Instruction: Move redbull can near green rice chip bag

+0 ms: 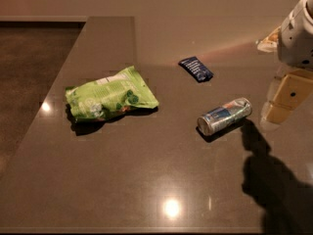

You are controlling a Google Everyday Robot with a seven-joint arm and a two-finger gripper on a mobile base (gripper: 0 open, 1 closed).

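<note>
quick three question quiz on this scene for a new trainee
1. True or false: the redbull can stands upright.
2. Which lies farthest left? A) green rice chip bag B) dark blue packet C) the can
3. Fill in: the gripper hovers at the picture's ____ edge, just past the can.
Key: 1 false, it lies on its side; 2 A; 3 right.

Brown counter [146, 180], green rice chip bag [110, 100], lying redbull can [224, 115], blue packet [195, 68], hand [282, 105] above right edge
</note>
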